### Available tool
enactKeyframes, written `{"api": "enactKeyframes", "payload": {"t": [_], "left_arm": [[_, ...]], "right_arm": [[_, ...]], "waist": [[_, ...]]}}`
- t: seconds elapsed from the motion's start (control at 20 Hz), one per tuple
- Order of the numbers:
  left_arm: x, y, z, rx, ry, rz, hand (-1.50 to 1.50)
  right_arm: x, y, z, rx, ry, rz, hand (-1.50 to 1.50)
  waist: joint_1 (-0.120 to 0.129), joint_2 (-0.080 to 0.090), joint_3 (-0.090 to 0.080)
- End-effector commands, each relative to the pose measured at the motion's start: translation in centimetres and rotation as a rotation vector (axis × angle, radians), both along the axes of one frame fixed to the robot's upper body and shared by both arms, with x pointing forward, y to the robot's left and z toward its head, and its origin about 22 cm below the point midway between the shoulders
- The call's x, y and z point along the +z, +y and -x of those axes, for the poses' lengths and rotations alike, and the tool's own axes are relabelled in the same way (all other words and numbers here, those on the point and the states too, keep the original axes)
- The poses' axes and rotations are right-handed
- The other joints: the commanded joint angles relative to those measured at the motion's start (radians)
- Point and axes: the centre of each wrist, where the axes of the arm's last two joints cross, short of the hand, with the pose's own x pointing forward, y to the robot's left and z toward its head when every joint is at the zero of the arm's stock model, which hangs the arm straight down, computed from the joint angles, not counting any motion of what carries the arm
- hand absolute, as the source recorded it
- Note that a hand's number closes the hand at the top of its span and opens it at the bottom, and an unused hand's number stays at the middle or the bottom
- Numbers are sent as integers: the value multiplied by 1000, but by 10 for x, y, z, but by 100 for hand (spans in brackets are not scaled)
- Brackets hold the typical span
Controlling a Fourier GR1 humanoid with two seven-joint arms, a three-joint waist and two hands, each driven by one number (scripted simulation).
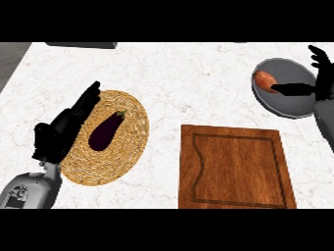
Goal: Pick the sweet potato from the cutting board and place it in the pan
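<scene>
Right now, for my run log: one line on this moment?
sweet potato: in pan | cutting board: bare | right hand: open | left hand: open

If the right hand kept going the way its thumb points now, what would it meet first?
The right hand has its thumb aimed toward the view's left, over the pan. It would likely meet the sweet potato lying in the pan first, though height above it is unclear.

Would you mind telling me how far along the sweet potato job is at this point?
Nearly done. The sweet potato lies in the pan, and the cutting board is bare. The right robot hand is open beside the pan, thumb near the potato. What is left is drawing that hand away. The left robot hand rests open by the woven mat.
</scene>
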Motion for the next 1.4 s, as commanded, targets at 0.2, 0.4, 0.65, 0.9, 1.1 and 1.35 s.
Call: {"api": "enactKeyframes", "payload": {"t": [0.2,0.4,0.65,0.9,1.1,1.35], "left_arm": [[-8,2,0,3,-1,6,0],[0,3,-8,16,0,4,0],[4,22,3,37,19,-8,0],[-17,14,11,44,14,-3,0],[0,9,7,36,33,2,0],[-11,16,-1,49,28,-5,0]], "right_arm": [[3,-35,14,47,-247,-324,-150],[-9,-61,34,115,-216,-393,-150],[-46,-83,74,192,-303,-427,-150],[-68,-87,95,222,-361,-402,-150],[-83,-88,109,248,-357,-405,-150],[-112,-74,128,280,-365,-430,-150]], "waist": [[-18,-1,0],[-23,-7,-2],[-31,-17,-3],[-44,-24,-5],[-48,-26,-5],[-59,-28,-6]]}}
